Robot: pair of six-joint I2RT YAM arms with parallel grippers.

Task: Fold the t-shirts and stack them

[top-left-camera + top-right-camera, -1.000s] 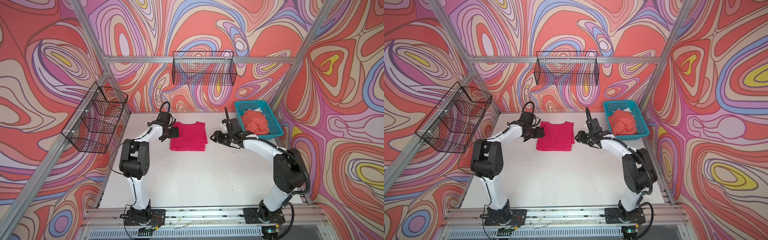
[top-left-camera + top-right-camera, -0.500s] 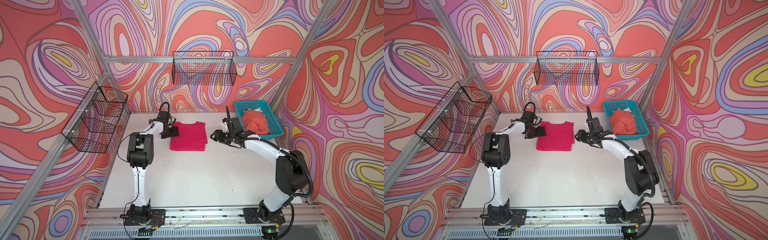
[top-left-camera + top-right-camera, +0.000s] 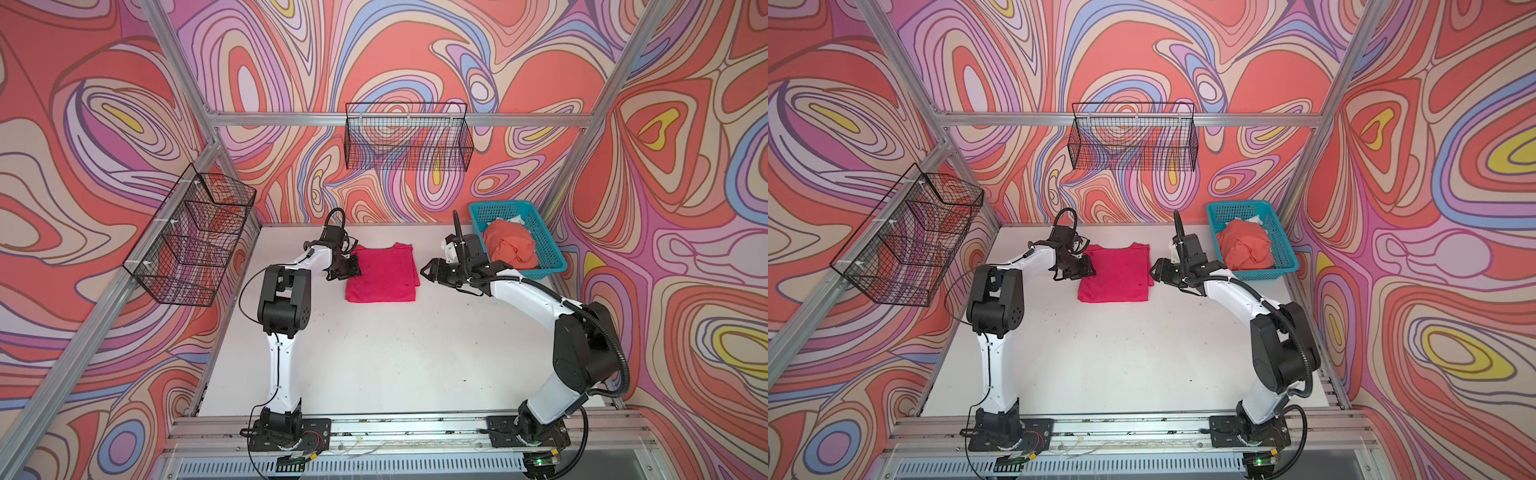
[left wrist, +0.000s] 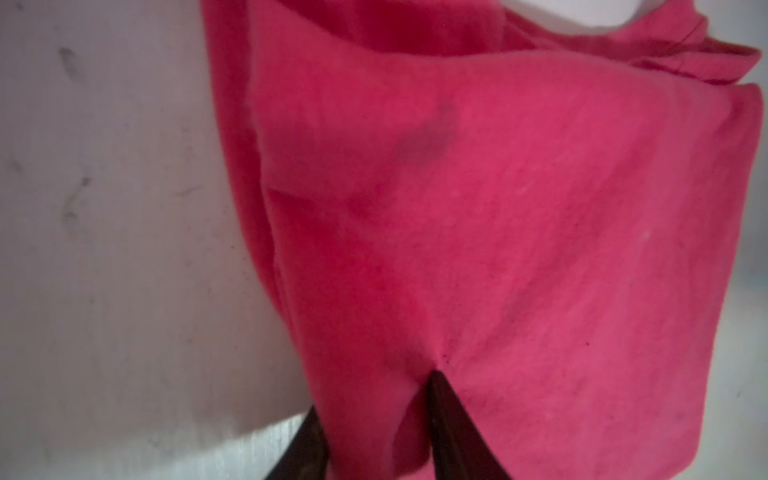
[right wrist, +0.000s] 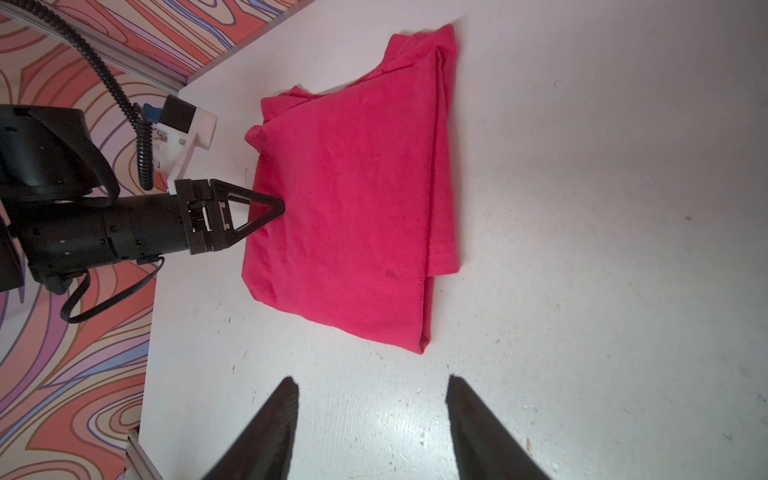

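A magenta-pink t-shirt (image 3: 382,274) (image 3: 1117,274) lies folded into a rectangle at the back middle of the white table. My left gripper (image 3: 356,266) (image 3: 1090,270) sits at the shirt's left edge. In the left wrist view a bunched fold of the pink cloth (image 4: 498,208) is pinched in my left gripper (image 4: 374,395). My right gripper (image 3: 426,272) (image 5: 372,380) hovers open over bare table just right of the shirt (image 5: 353,208), holding nothing. A coral-orange t-shirt (image 3: 509,245) (image 3: 1246,247) lies crumpled in the teal basket (image 3: 548,245).
The teal basket stands at the back right corner, close behind my right wrist. A black wire basket (image 3: 409,143) hangs on the back wall and another (image 3: 191,237) on the left wall. Bare white table (image 3: 395,353) stretches in front of the shirt.
My left gripper has closed on the magenta shirt's left edge, and the left arm's elbow has swung in and upright. The right arm has barely moved.
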